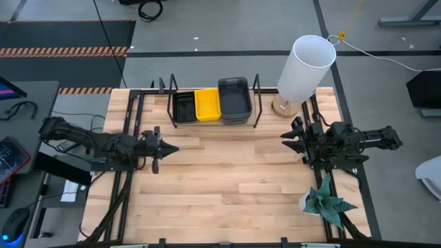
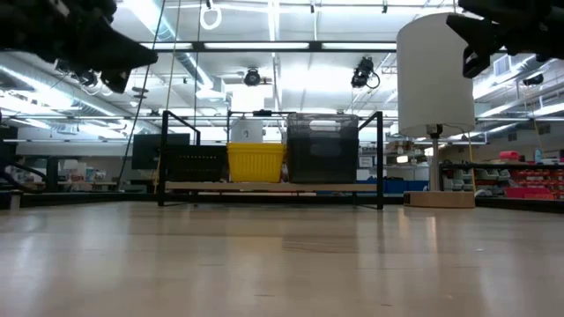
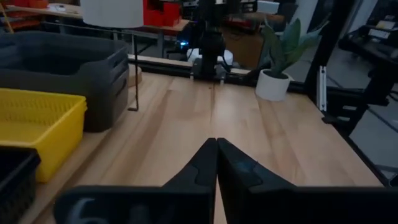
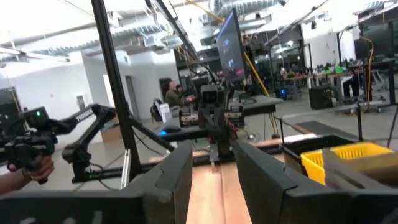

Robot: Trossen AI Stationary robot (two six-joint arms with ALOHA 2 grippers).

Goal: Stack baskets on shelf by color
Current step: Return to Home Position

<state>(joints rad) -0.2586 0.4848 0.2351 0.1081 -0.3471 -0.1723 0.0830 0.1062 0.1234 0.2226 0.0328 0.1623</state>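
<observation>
Looking down on the big table (image 1: 227, 186), we see the shelf (image 2: 273, 187) along the far edge, with its long axis running side to side between our two arms. A white lamp (image 1: 303, 69) stands just beside its right end. On the plank, going right to left, are the grey baskets (image 1: 234, 100), yellow baskets (image 1: 207, 104) and black baskets (image 1: 184, 107), side by side with each colour on its own.

Reply: So where are we relative to that? Which arm's closer?

OP: Both hover well apart from it, on the near side. Our left gripper (image 1: 172, 148) sits nearer the black end, fingers pressed together, holding nothing. Our right gripper (image 1: 288, 138) sits nearer the grey end and the lamp, fingers spread, also empty.

Reply: Then we'd guess the sorting's done and only parking the arms is left. It's bare wood around both, so nothing blocks us. The lamp base by the right arm and the little plant (image 1: 327, 203) are all we'd watch.
</observation>
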